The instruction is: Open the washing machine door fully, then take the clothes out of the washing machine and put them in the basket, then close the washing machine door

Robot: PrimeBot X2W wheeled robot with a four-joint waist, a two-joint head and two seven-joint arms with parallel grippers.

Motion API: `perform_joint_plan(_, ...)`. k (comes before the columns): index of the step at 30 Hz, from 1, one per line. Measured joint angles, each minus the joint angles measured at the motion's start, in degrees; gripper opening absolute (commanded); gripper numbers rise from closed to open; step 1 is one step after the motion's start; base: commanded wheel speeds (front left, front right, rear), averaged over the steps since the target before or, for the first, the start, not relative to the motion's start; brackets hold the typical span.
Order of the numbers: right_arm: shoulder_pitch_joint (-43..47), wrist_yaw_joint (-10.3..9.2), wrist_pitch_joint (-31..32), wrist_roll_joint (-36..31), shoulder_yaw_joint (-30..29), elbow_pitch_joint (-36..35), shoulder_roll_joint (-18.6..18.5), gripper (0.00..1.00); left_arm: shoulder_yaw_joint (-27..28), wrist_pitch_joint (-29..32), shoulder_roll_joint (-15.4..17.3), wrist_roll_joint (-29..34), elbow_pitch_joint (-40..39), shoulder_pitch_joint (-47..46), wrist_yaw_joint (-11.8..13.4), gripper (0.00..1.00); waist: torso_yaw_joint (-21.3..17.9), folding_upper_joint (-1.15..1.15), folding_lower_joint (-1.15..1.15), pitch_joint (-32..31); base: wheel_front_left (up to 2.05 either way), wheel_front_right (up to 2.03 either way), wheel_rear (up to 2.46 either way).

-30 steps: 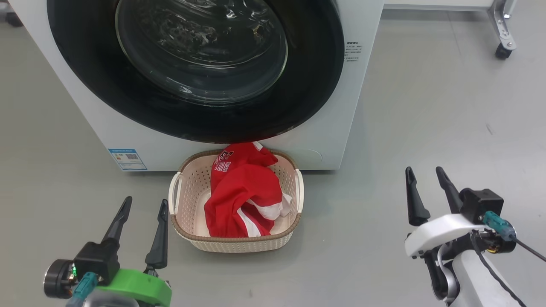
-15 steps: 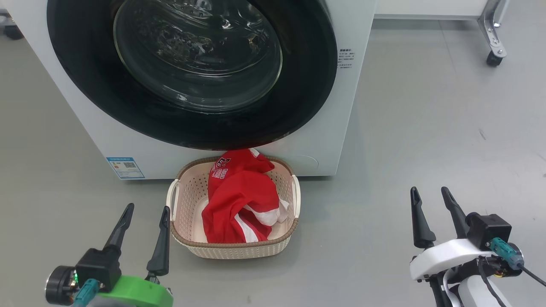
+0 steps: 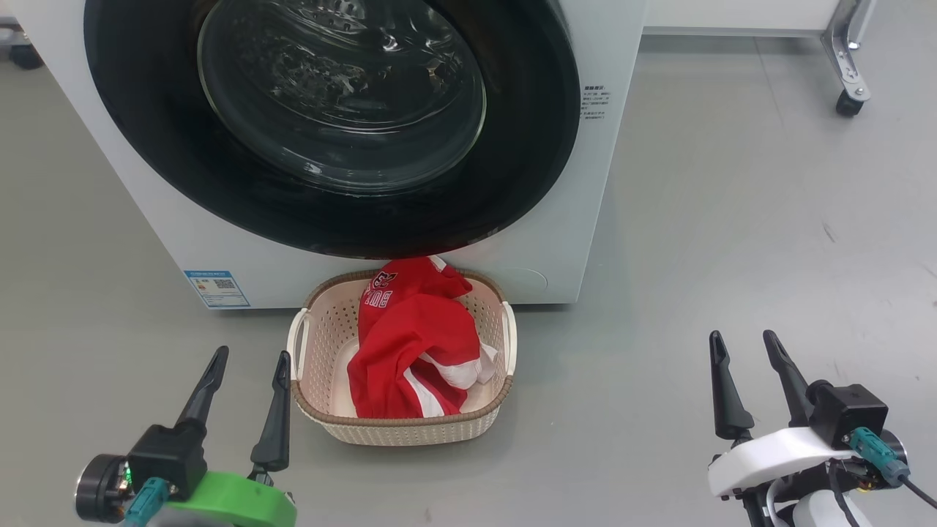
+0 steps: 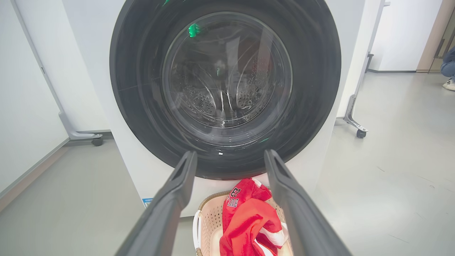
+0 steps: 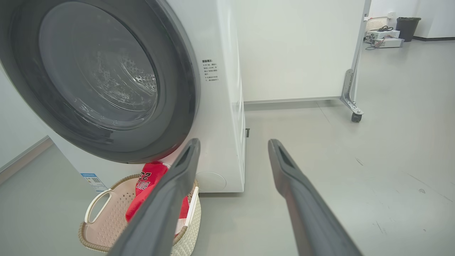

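Red jersey cloth with white stripes, the clothes (image 3: 413, 344) lie heaped in the cream basket (image 3: 410, 432), right against the washing machine (image 3: 564, 241), beneath its closed, black-ringed washing machine door (image 3: 176, 161). My left gripper (image 3: 252, 354) and right gripper (image 3: 741, 335), both spread and empty, flank the basket over bare grey floor (image 3: 732, 219).

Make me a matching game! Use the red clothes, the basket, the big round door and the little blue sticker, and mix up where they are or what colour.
Things:
1. clothes
2. basket
3. washing machine door
4. blue label

Places or colours:
A. black ring around clear glass
B. on the grey floor
C. low on the washing machine, on its white front
D. lying in the basket

Pairs: 1-D, 2-B, 3-A, 4-C
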Motion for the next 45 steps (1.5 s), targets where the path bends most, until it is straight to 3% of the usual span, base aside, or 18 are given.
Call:
perform_joint_plan(30,3.2,-1.04,1.5,-0.5,-0.1,-5.5,-0.7,1.0,-0.2,0.9,0.4,0.0,-1.2,0.5,0.1,1.0,-0.3,0.0,0.0,-0.1,0.0,0.0,0.0)
perform_joint_plan(31,3.3,-1.02,1.5,-0.5,-0.1,-5.4,-0.6,0.0,-0.3,0.9,0.3,0.0,-1.0,0.5,0.1,0.0,-0.3,0.0,0.0,-0.1,0.0,0.0,0.0)
perform_joint_plan(38,5.1,-0.9,1.5,-0.1,0.3,-2.6,0.8,0.0,-1.1,0.9,-0.9,-0.3,2.0,2.0,0.0,0.0,-0.4,0.0,0.0,-0.1,0.0,0.0,0.0)
perform_joint_plan(45,5.1,-0.38,2.1,4.0,-0.1,-2.7,0.9,0.0,-1.0,0.9,-1.4,-4.4,1.9,2.3,-0.5,0.0,-0.6,0.0,0.0,-0.4,0.0,0.0,0.0)
